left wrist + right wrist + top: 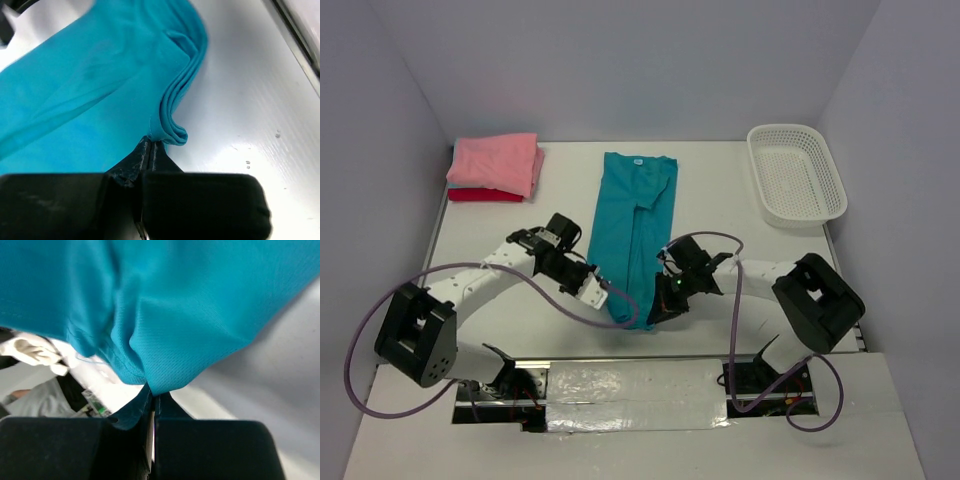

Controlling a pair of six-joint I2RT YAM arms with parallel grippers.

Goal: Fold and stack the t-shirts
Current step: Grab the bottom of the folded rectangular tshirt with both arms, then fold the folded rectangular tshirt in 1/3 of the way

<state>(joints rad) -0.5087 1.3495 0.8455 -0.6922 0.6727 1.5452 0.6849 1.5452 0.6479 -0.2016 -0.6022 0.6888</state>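
Pinching the near hem of the teal shirt (635,215), the left gripper (151,146) and right gripper (153,390) each clamp shut on a corner (cloth bunched at the tips) — the shirt lies lengthwise, left of the basket (782,128); the pink shirt (498,160) atop the red shirt (480,195) sits farther left.

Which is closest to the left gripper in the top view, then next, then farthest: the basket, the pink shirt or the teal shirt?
1. The teal shirt: in the middle of the table, with its near corner pinched in the left gripper.
2. The pink shirt: folded at the back left.
3. The basket: at the back right, farthest away.
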